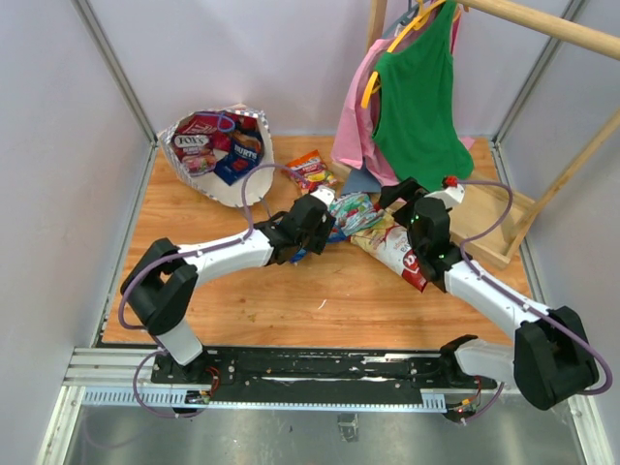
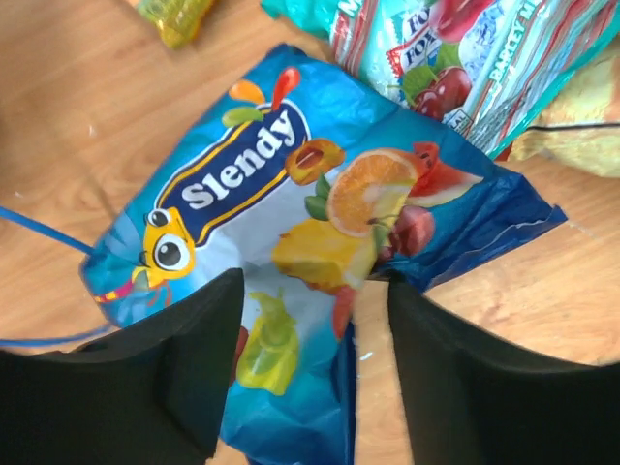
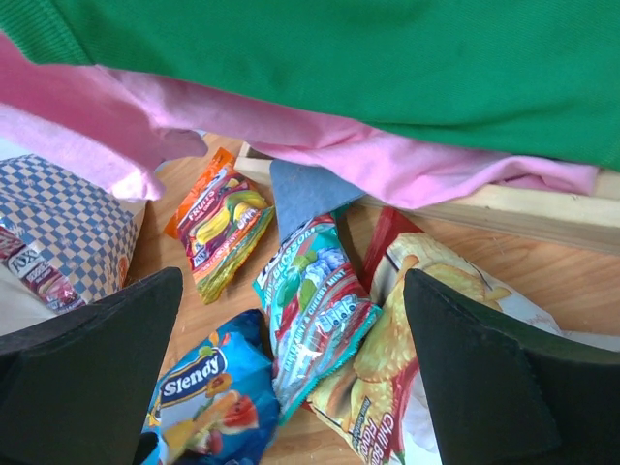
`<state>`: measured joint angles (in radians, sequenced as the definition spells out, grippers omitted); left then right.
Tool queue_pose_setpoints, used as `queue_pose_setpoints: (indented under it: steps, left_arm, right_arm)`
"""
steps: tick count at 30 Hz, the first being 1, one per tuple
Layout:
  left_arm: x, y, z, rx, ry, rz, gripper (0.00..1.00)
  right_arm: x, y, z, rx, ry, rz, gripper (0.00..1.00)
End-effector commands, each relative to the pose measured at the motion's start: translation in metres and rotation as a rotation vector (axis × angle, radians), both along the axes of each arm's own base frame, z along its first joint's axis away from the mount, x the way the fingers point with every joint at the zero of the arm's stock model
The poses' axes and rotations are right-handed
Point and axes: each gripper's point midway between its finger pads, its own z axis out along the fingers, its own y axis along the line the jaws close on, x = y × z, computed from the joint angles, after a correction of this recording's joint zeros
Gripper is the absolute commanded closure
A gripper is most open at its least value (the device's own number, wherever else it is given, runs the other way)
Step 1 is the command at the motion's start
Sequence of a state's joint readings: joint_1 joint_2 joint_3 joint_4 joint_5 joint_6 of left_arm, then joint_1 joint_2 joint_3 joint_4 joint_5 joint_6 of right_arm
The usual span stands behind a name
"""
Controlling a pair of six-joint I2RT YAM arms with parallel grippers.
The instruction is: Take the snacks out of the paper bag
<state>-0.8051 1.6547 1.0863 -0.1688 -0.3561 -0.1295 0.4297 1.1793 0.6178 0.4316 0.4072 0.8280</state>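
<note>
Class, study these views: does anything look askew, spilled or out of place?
Loose packets lie in an untidy overlapping heap: blue Slendy packet, teal Fox's packet, crisps packet. The paper bag gapes, its rim crumpled.

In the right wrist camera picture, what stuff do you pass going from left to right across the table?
paper bag → orange packet → teal packet → chips packet
</note>
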Motion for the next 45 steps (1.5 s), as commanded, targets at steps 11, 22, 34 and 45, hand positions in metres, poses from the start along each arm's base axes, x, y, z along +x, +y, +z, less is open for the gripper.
queue_pose_setpoints:
  steps: [11, 22, 34, 45]
  left_arm:
    - [-0.008, -0.036, 0.108, -0.425, -0.108, -0.149, 0.01]
    - [0.022, 0.01, 0.041, -0.397, -0.065, 0.069, 0.89]
    - [0.001, 0.035, -0.029, -0.374, 0.031, 0.178, 0.98]
    - [-0.021, 0.069, -0.082, -0.309, 0.083, 0.274, 0.99]
  right_arm:
    - [0.009, 0.015, 0.018, -0.045, -0.019, 0.103, 0.02]
    - [0.006, 0.053, 0.038, -0.089, -0.146, 0.334, 0.42]
    - [-0.039, 0.176, -0.048, -0.029, 0.144, 0.837, 0.99]
    - [-0.072, 0.219, -0.146, 0.037, 0.406, 0.978, 0.99]
